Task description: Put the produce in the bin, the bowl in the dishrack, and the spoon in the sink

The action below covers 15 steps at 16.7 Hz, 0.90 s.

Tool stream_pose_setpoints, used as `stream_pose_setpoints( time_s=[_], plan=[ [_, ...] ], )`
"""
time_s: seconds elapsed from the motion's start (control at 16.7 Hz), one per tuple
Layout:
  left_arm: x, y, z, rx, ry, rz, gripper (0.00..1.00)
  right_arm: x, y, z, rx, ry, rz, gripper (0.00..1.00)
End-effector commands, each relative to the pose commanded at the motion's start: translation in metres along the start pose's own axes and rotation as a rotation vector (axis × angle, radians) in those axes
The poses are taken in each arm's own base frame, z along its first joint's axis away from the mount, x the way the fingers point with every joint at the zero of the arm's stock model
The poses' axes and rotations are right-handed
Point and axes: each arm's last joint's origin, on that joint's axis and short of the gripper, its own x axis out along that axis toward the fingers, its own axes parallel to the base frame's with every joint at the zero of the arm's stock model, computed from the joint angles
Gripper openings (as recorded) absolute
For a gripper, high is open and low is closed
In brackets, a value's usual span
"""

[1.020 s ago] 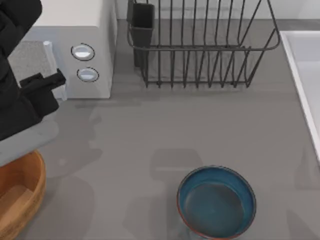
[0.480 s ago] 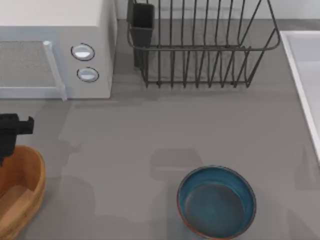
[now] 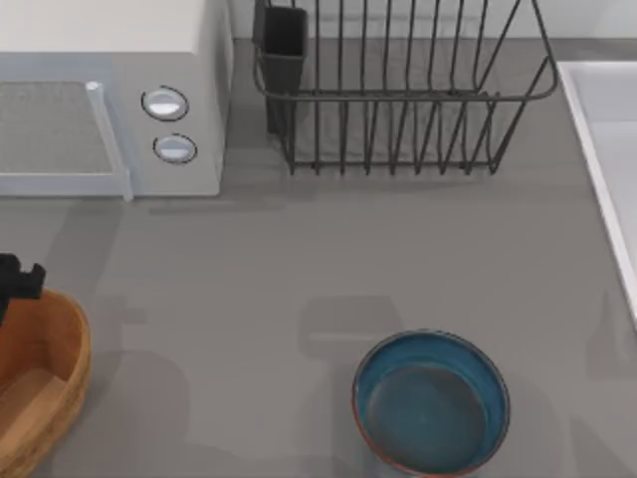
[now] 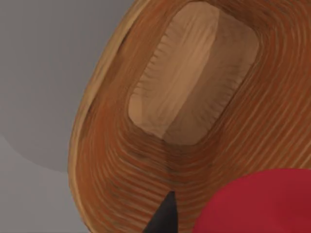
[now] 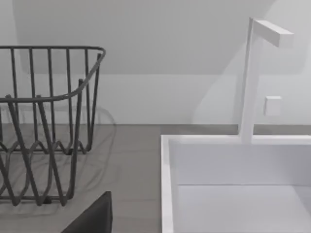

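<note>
In the left wrist view, the red produce (image 4: 257,204) hangs close over the hollow of the wooden bin (image 4: 194,92), held beside a dark fingertip (image 4: 165,219). My left gripper (image 3: 14,282) sits at the table's left edge, just above the bin's rim (image 3: 72,358), shut on the produce. The blue bowl (image 3: 431,401) stands upright at the front middle with nothing in it. At the back stands the wire dishrack (image 3: 398,95), and the sink (image 3: 607,129) is on the right. My right gripper (image 5: 92,218) hovers near the sink (image 5: 233,170). The spoon is out of view.
A white microwave (image 3: 109,100) with two knobs fills the back left. The sink's white faucet (image 5: 252,77) rises behind the basin. The dishrack's black utensil cup (image 3: 284,45) is at its left corner. Bare grey tabletop lies between bin, bowl and rack.
My left arm has swung from in front of the microwave down and left, until just its gripper tip shows over the bin's rim. Bowl, rack and sink have not moved.
</note>
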Motion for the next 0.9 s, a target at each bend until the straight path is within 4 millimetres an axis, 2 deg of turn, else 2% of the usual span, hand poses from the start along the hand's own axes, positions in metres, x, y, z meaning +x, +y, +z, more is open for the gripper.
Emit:
stream_pose_setpoints(
  time_s=[0.42, 0.78, 0.9],
  plan=[
    [0.004, 0.001, -0.001, 0.003, -0.002, 0.000, 0.00, 0.000, 0.000, 0.000, 0.000, 0.000, 0.000, 1.00],
    [0.059, 0.001, -0.003, -0.004, 0.005, -0.001, 0.00, 0.000, 0.000, 0.000, 0.000, 0.000, 0.000, 1.00],
    [0.069, 0.001, -0.002, -0.001, 0.000, 0.000, 0.00, 0.000, 0.000, 0.000, 0.000, 0.000, 0.000, 1.00]
  ],
)
